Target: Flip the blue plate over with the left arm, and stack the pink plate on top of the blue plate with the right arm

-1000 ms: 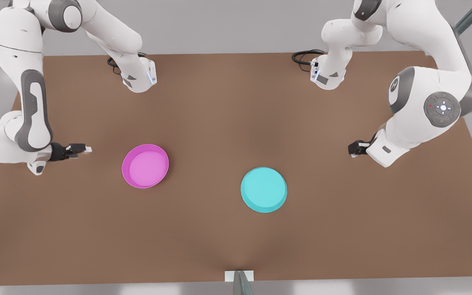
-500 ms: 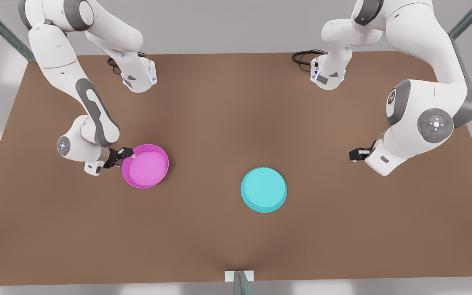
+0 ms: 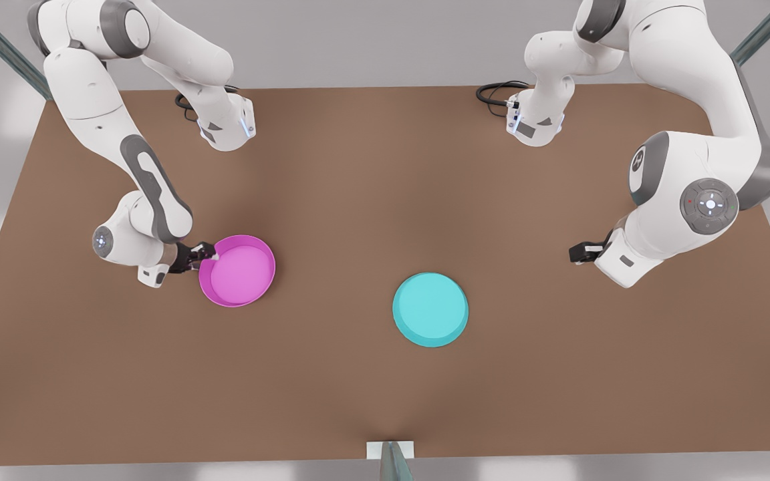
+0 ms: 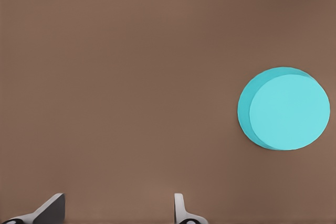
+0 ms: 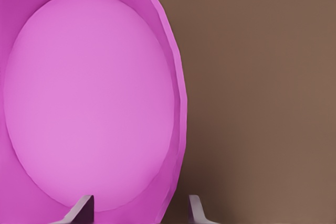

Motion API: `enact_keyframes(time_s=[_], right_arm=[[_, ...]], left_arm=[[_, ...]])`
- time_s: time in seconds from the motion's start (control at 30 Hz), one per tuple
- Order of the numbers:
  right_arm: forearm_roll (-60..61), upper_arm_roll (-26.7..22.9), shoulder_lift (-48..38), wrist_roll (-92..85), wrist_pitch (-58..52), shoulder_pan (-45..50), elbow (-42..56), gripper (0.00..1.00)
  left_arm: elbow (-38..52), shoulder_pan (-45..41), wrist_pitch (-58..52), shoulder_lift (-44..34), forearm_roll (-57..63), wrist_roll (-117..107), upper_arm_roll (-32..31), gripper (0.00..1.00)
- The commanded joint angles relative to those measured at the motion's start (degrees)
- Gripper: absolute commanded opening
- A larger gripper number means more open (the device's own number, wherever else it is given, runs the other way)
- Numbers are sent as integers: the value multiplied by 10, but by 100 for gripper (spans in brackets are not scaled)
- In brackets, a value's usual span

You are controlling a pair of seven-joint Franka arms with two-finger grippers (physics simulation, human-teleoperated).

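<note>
Right gripper [image 3: 208, 254] spread wide astride pink plate [image 3: 238, 270] rim; left gripper [image 3: 575, 252] spread, waiting well beyond blue plate [image 3: 430, 309]; probably light, stiff, slippery: pinch the rim

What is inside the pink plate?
Nothing: the pink plate shows a bare, lighter pink floor. The right gripper sits at its rim, one finger inside, one outside. The table beneath is covered.

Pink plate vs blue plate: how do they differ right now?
Colour: the pink plate is magenta, the blue plate cyan.
Pose: the pink plate lies open side up, its rim wall and lighter centre showing; the blue plate seems to lie bottom up, showing a flat smooth face.
Contact: the right gripper sits open at the pink plate's rim; the left gripper, open, is well clear of the blue plate.
Both are round, similar in size, on the table.
</note>
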Motion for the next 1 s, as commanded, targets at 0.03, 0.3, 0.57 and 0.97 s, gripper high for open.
enact_keyframes(time_s=[0.03,0.3,0.57,0.97], right_arm=[[0,0,2,0,-1,-1,2,50],[0,0,5,0,1,-2,4,36],[0,0,8,0,0,-2,7,21],[1,4,0,6,-23,2,16,21]], left_arm=[[-1,0,-1,0,0,0,0,100],[-2,-1,-1,0,0,0,0,100],[-1,-3,-7,0,0,-1,0,100],[0,-4,-8,0,0,-2,0,100]])
